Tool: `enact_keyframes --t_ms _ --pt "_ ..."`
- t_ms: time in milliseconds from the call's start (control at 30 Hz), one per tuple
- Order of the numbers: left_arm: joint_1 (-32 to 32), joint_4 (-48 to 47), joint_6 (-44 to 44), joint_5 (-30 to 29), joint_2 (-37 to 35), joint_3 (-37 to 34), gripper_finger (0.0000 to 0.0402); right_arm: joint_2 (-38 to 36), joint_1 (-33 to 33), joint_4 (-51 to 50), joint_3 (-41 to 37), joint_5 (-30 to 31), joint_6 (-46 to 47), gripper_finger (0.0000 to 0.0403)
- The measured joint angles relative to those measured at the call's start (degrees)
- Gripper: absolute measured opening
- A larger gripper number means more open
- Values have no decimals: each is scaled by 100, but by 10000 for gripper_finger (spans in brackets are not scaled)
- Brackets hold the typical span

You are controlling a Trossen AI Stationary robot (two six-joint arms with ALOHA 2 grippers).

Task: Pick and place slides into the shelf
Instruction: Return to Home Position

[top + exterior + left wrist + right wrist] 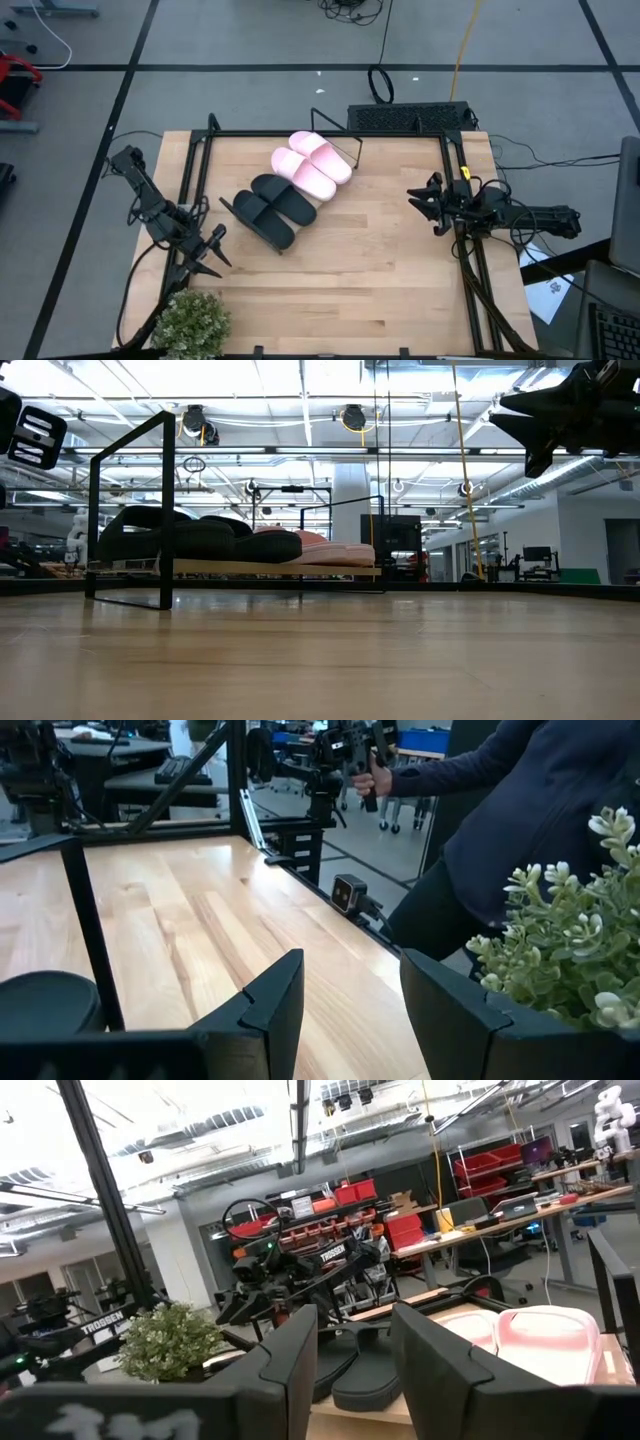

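Observation:
Two black slides (272, 209) and two pale pink slides (312, 164) lie side by side on the slanted shelf (345, 152), soles on its board. The low view shows the black pair (200, 538) in front of the pink pair (335, 550) on the shelf's board (270, 568). My left gripper (214, 251) is open near the table's near-left corner, clear of the shelf. My right gripper (428, 203) is open at the table's right edge, raised above it (535, 420). The right wrist view shows a black slide (365, 1370) and a pink slide (545, 1342) past the fingers.
A potted green plant (190, 322) stands at the near-left corner, close to my left gripper, also in the left wrist view (570, 940). A black frame (460, 250) borders the table. A person (500, 810) stands beyond the near edge. Bare tabletop (370, 270) lies between the arms.

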Motion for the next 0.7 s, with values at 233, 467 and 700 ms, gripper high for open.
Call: enact_keyframes --t_ms 233,467,700 --pt "0 -7 105 0 0 0 166 0 0 -33 -2 0 -27 121" --pt "0 -17 197 4 1 0 166 2 0 -48 -7 -2 -155 121" --pt "0 -24 83 7 2 2 166 2 0 -174 -7 0 -202 121"
